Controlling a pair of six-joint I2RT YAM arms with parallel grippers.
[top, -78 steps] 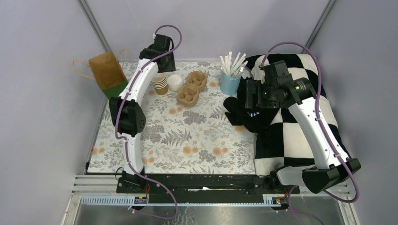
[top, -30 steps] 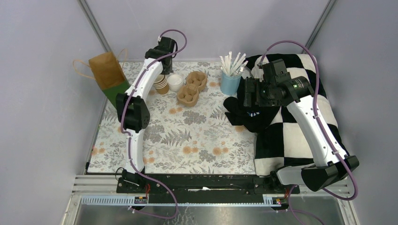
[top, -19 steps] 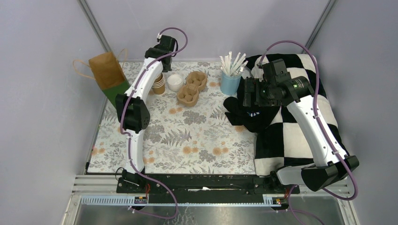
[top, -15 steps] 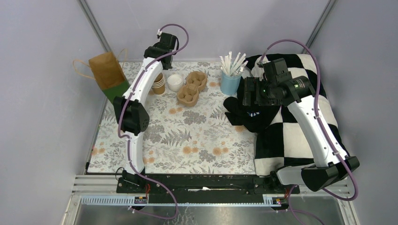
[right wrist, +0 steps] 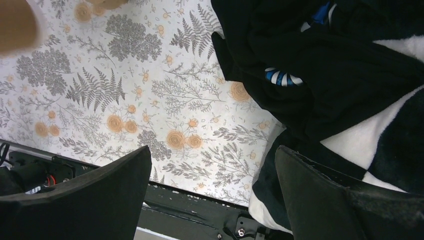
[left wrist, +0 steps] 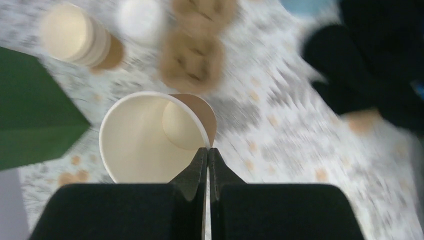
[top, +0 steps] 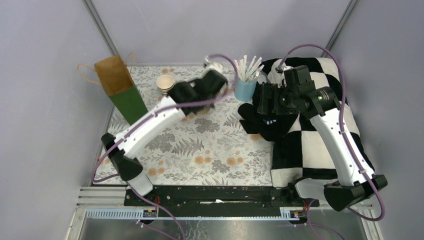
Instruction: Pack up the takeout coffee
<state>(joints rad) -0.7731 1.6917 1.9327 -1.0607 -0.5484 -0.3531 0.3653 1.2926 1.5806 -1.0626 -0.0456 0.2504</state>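
Observation:
My left gripper point(left wrist: 207, 149) is shut on the rim of a tan paper cup point(left wrist: 150, 140), pinching its wall. The cup is cream-white inside and has no lid. It hangs above the flowered cloth, nearer than the brown pulp carrier point(left wrist: 195, 55). A stack of like cups point(left wrist: 75, 37) point(top: 165, 82) stands at the back left, with white lids point(left wrist: 140, 17) beside it. In the top view the left gripper point(top: 182, 92) is motion-blurred over the carrier's place. My right gripper point(right wrist: 212, 195) stands open and empty above the black garment point(right wrist: 325, 65).
A brown and green paper bag point(top: 120, 85) stands at the back left. A light-blue cup of white straws point(top: 245, 85) stands at the back, right of the middle. A black-and-white chequered blanket point(top: 325, 145) covers the right side. The flowered cloth point(top: 210, 150) covers the table.
The left arm has swung from over the cup stack to the right and nearer, with one cup in its gripper. The stack now shows uncovered. The right arm has barely moved.

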